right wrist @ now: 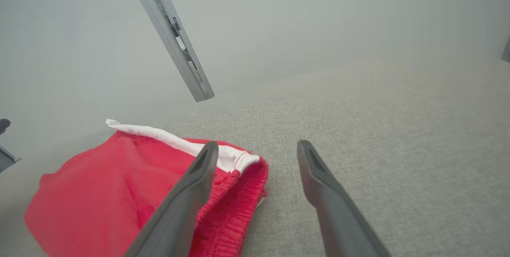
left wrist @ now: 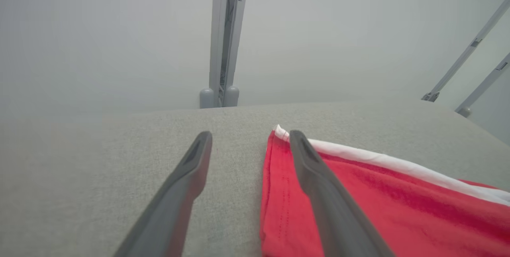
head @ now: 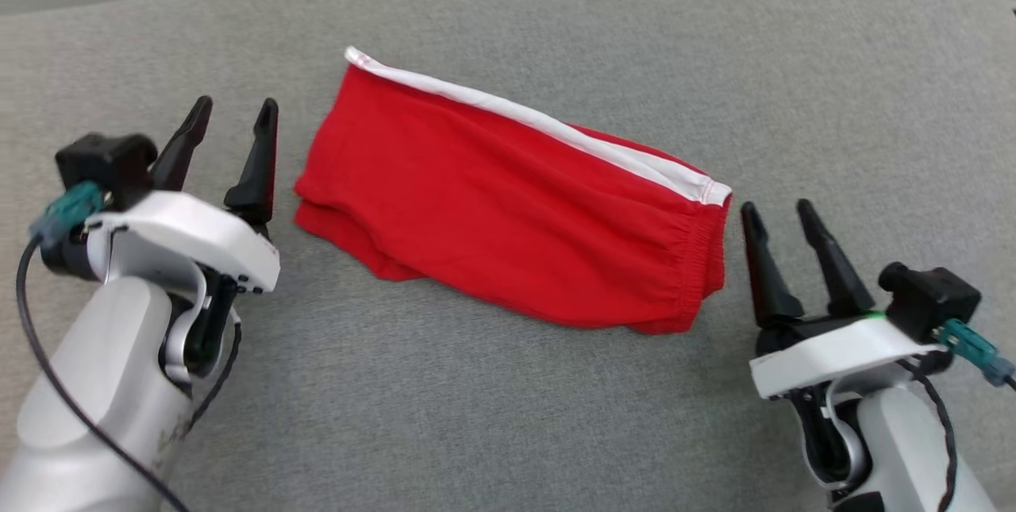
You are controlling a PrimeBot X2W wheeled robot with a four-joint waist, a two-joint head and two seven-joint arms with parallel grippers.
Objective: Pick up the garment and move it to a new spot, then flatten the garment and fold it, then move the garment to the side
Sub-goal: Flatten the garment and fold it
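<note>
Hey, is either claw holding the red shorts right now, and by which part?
Nothing is held. The left claw and right claw stand open, one at each end of the folded red shorts.

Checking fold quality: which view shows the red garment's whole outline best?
The head view: the red garment lies whole in frame, all edges visible. The left wrist view catches its hem end, cropped; the right wrist view its elastic waistband end, partly behind a finger.

A grey cloth-covered desk (head: 508, 417) is carrying a folded red garment (head: 492, 202), lying slantwise near its middle, a white band running along the far edge.
</note>
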